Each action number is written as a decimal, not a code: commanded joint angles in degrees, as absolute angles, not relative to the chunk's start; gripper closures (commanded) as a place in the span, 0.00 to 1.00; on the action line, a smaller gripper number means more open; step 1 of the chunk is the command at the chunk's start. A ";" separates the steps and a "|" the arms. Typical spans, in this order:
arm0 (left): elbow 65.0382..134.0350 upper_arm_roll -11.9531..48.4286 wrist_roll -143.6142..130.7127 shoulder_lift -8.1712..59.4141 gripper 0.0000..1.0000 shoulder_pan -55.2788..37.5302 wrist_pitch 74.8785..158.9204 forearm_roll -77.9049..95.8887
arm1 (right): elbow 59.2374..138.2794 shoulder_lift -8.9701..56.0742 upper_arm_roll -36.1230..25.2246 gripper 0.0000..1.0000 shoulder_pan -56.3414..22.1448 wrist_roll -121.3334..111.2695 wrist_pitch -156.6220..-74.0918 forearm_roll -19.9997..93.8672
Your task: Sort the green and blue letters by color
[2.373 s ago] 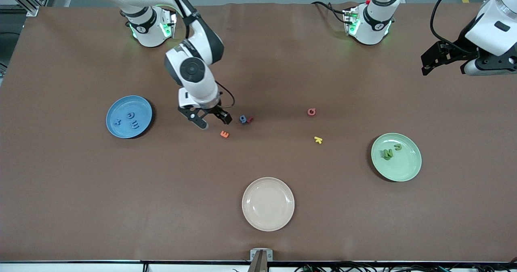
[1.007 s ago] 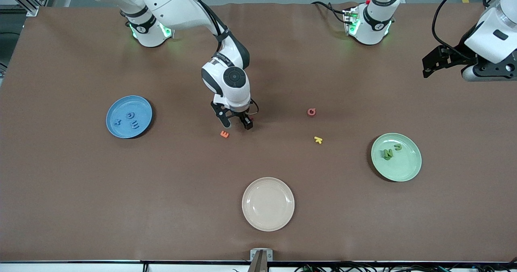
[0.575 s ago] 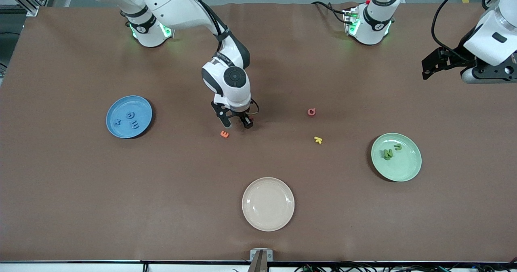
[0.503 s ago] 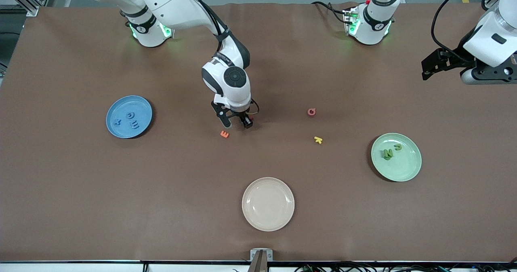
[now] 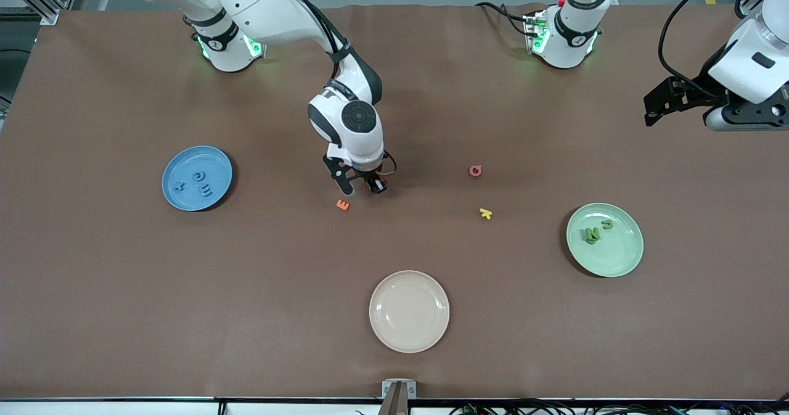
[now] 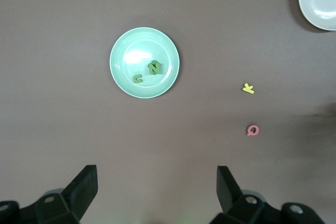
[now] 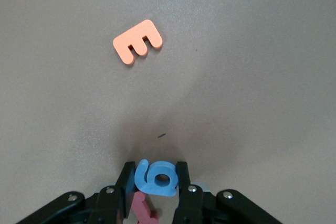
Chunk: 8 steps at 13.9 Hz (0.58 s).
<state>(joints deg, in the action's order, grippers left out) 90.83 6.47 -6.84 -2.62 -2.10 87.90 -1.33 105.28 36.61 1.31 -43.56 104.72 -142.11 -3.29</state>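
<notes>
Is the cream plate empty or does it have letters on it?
Empty. The cream plate shows only its bare surface in the front view, with no letters on it.

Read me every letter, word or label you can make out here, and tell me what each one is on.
"E": orange piece on the table.
"g": blue piece between the right gripper's fingers.
"Q": pink piece on the table.
"k": yellow piece on the table.
"N", "u": green pieces in the green plate.
"E": among the blue pieces in the blue plate; the other two are unclear.
No printed labels readable.
</notes>
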 commanded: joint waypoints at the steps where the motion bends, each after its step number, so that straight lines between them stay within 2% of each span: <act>1: 90.79 6.42 -5.89 -2.55 0.00 -1.85 88.42 -0.53 | 104.94 37.00 0.70 0.98 -44.30 104.51 -141.16 -4.13; 3: 90.79 6.42 -5.89 -2.46 0.00 -1.85 88.42 -0.53 | 104.85 36.39 0.70 1.00 -43.25 99.17 -139.93 -4.04; 8: 90.79 6.42 -5.89 -2.29 0.00 -1.85 88.42 -0.53 | 104.77 29.11 0.88 1.00 -36.23 83.44 -126.33 -3.34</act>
<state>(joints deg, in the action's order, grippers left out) 90.83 6.47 -6.84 -2.48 -2.10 87.91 -1.33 103.72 33.81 0.05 -39.86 89.34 -131.35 -3.43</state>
